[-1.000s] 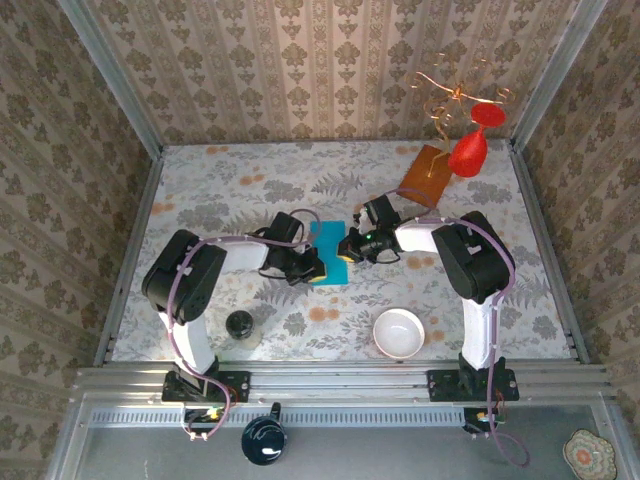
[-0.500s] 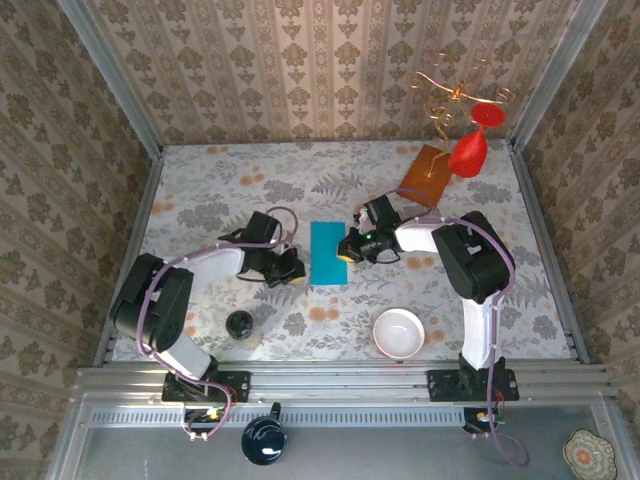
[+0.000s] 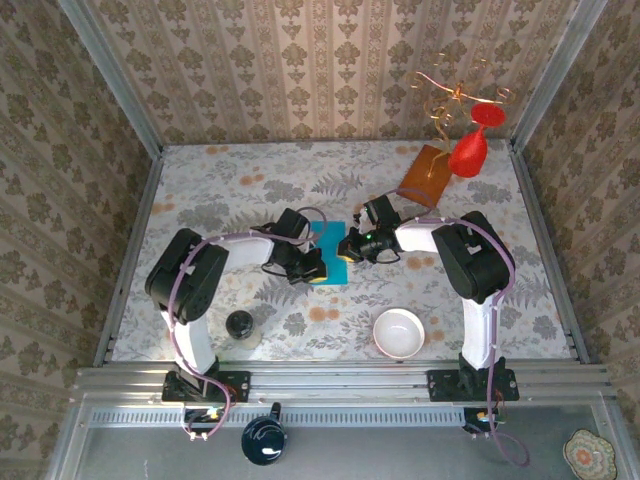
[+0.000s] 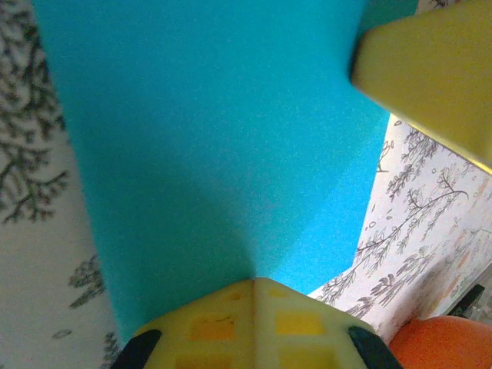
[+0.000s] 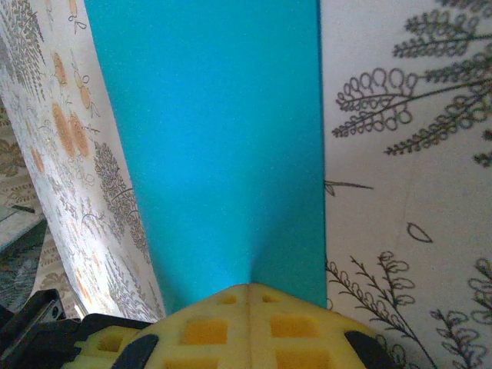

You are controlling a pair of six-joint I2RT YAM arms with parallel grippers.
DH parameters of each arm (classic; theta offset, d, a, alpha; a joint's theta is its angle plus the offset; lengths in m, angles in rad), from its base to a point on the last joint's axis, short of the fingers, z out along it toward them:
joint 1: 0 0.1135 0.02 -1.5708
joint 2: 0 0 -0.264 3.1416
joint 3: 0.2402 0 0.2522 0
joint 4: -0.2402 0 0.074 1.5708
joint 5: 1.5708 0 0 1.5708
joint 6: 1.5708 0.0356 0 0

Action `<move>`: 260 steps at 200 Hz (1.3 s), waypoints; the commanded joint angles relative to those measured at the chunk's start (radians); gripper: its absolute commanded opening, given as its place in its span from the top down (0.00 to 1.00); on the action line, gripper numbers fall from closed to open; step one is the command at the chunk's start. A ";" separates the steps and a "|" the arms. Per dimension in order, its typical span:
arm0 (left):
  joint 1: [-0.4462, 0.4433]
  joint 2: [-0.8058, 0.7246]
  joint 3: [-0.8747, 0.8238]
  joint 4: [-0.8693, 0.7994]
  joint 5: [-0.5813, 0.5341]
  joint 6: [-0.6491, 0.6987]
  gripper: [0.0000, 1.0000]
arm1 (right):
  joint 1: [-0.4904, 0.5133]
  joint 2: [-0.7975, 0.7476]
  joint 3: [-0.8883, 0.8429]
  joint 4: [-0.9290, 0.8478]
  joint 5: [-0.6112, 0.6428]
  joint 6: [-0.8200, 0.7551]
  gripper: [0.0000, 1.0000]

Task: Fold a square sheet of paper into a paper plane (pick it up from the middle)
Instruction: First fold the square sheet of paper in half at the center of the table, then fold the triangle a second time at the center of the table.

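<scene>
- Shows the square sheet of paper flat, beyond and left of the white bowl.
- Shows left gripper clenched at its bowl-far edge.
- Shows right gripper clenched at its bowl-near edge.

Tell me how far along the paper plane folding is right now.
Done: the square sheet of paper lies flat as a narrow strip, apparently folded in half. In hand: the left gripper and the right gripper, both shut, rest their tips on it from opposite sides, seemingly pressing it down. Left: no pointed nose or wings show, so most of the folds remain.
</scene>
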 commanded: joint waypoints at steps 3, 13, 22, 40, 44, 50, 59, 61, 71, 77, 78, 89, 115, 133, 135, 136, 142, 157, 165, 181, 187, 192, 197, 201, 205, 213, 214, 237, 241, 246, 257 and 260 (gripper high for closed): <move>0.026 -0.057 -0.111 -0.117 -0.052 0.025 0.99 | -0.038 0.133 -0.082 -0.268 0.294 0.002 0.98; 0.042 -0.085 -0.153 -0.125 -0.055 0.026 0.99 | -0.037 0.133 -0.080 -0.266 0.296 0.001 0.98; 0.051 -0.112 -0.178 -0.135 -0.058 0.028 0.99 | -0.038 0.130 -0.080 -0.263 0.294 -0.001 0.98; 0.054 -0.176 -0.180 -0.148 -0.070 0.033 0.99 | -0.036 0.124 -0.078 -0.260 0.278 -0.006 0.97; 0.054 -0.189 -0.174 -0.149 -0.073 0.032 0.99 | -0.036 0.120 -0.076 -0.260 0.271 -0.007 0.97; 0.054 -0.209 -0.164 -0.145 -0.077 0.029 0.98 | -0.035 0.113 -0.073 -0.258 0.261 -0.010 0.97; 0.054 -0.233 -0.141 -0.135 -0.081 0.023 0.97 | -0.032 0.096 -0.069 -0.252 0.237 -0.015 0.97; 0.054 -0.238 -0.136 -0.132 -0.084 0.023 0.97 | -0.031 0.091 -0.067 -0.250 0.232 -0.016 0.97; 0.054 -0.262 -0.111 -0.110 -0.098 0.015 0.94 | -0.026 0.064 -0.060 -0.247 0.207 -0.020 0.95; 0.054 -0.273 -0.096 -0.094 -0.110 0.008 0.92 | -0.024 0.045 -0.055 -0.241 0.188 -0.022 0.93; 0.054 -0.275 -0.094 -0.091 -0.112 0.007 0.91 | -0.024 0.041 -0.054 -0.239 0.184 -0.022 0.92; 0.054 -0.281 -0.076 -0.053 -0.122 -0.005 0.88 | -0.020 0.003 -0.045 -0.212 0.140 -0.021 0.89; 0.054 -0.243 -0.041 0.032 -0.116 -0.042 0.82 | -0.018 -0.092 -0.005 -0.153 0.036 -0.013 0.81; 0.052 -0.190 0.003 0.060 -0.085 -0.043 0.78 | -0.017 -0.165 -0.005 -0.103 -0.001 0.009 0.75; 0.052 -0.185 0.007 0.061 -0.082 -0.041 0.78 | -0.016 -0.174 -0.008 -0.099 0.000 0.011 0.74; 0.052 -0.181 0.010 0.063 -0.080 -0.040 0.78 | -0.015 -0.178 -0.009 -0.098 0.001 0.012 0.74; 0.052 -0.164 0.027 0.070 -0.071 -0.038 0.77 | -0.018 -0.203 -0.016 -0.096 0.011 0.016 0.72; 0.051 -0.121 0.063 0.094 -0.051 -0.035 0.76 | -0.019 -0.259 -0.046 -0.102 0.054 0.026 0.69; 0.051 -0.099 0.077 0.109 -0.037 -0.036 0.76 | -0.019 -0.284 -0.068 -0.106 0.073 0.035 0.67; 0.046 -0.063 0.091 0.134 -0.027 -0.035 0.76 | -0.022 -0.331 -0.121 -0.111 0.100 0.046 0.64; 0.046 -0.050 0.096 0.139 -0.028 -0.032 0.76 | -0.025 -0.345 -0.133 -0.120 0.108 0.046 0.63; 0.046 -0.039 0.102 0.139 -0.033 -0.030 0.76 | -0.026 -0.356 -0.147 -0.130 0.112 0.046 0.62; 0.047 -0.028 0.107 0.139 -0.034 -0.029 0.76 | -0.027 -0.367 -0.157 -0.144 0.118 0.043 0.61; 0.047 -0.020 0.112 0.141 -0.034 -0.028 0.76 | -0.028 -0.373 -0.164 -0.152 0.119 0.041 0.61; 0.048 -0.010 0.114 0.144 -0.034 -0.026 0.76 | -0.028 -0.381 -0.170 -0.161 0.122 0.037 0.60; 0.049 0.005 0.124 0.147 -0.037 -0.023 0.76 | -0.028 -0.395 -0.183 -0.179 0.128 0.034 0.59; 0.050 0.007 0.125 0.148 -0.037 -0.023 0.76 | -0.028 -0.396 -0.186 -0.180 0.129 0.034 0.59; 0.059 0.050 0.149 0.144 -0.056 -0.009 0.76 | -0.028 -0.409 -0.228 -0.192 0.119 0.036 0.58; 0.061 0.059 0.153 0.146 -0.055 -0.008 0.75 | -0.028 -0.406 -0.235 -0.188 0.111 0.038 0.58; 0.064 0.069 0.157 0.151 -0.049 -0.006 0.75 | -0.027 -0.404 -0.241 -0.182 0.102 0.040 0.58; 0.066 0.090 0.166 0.156 -0.042 -0.010 0.75 | -0.023 -0.395 -0.252 -0.171 0.088 0.047 0.58; 0.065 0.095 0.168 0.158 -0.039 -0.010 0.76 | -0.021 -0.392 -0.254 -0.169 0.084 0.048 0.58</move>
